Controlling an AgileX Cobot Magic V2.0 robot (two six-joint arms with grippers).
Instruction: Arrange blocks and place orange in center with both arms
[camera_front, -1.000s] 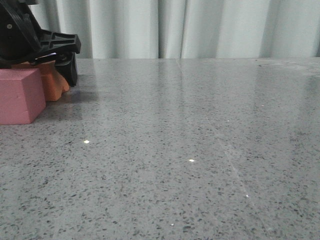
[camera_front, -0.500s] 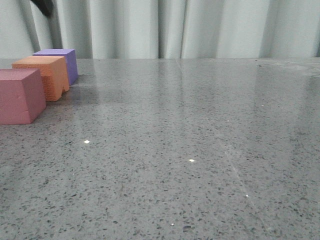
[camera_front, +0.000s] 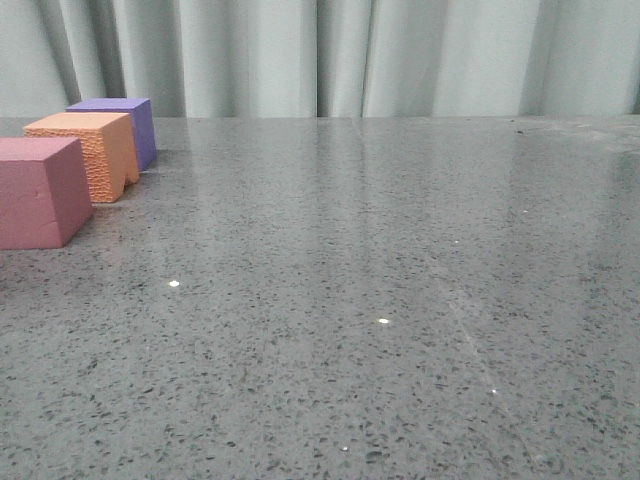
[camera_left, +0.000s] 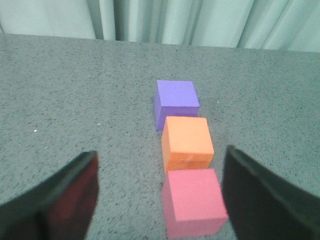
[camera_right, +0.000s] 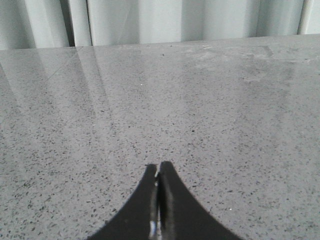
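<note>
Three foam cubes stand in a straight row at the far left of the grey speckled desk (camera_front: 380, 300), running away from the robot toward the pale curtain (camera_front: 330, 55) behind. The pink-red cube (camera_front: 38, 190) is nearest the robot, the orange cube (camera_front: 85, 152) sits in the middle of the row, and the purple cube (camera_front: 122, 125) is farthest back. From the left wrist view the three line up one after another — the purple cube (camera_left: 175, 102) and the orange cube (camera_left: 186, 142) look to be touching or nearly so, and the orange one and the pink-red cube (camera_left: 194, 200) likewise stand just beside each other, though whether their faces actually meet cannot be told. All three rest flat and upright on the desk. The left hand (camera_left: 160, 200) is released, its two dark fingers (camera_left: 60, 200) spread wide on either side of the row, raised above the cubes and gripping nothing. The right hand (camera_right: 159, 200) is clenched — its fingertips pressed together with nothing between them — and it hangs over a bare stretch of desk well apart from the cubes. Neither hand appears in the front view.
</note>
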